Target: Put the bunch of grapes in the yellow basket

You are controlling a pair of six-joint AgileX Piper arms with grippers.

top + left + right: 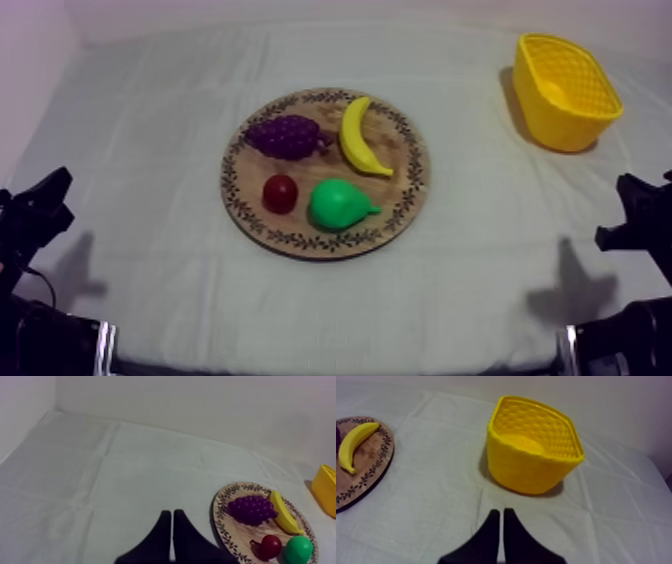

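The bunch of grapes (287, 136) is hemmed in on the wooden board (405, 190) by the banana (360, 138) just beside it and the small red fruit (280, 193) near it. Its side towards the board's rim is left open. Bare surface (480, 260) is spread between board and yellow basket (570, 125), whose mouth is open upward.

Top slants down; low wrist views share board (400, 170).
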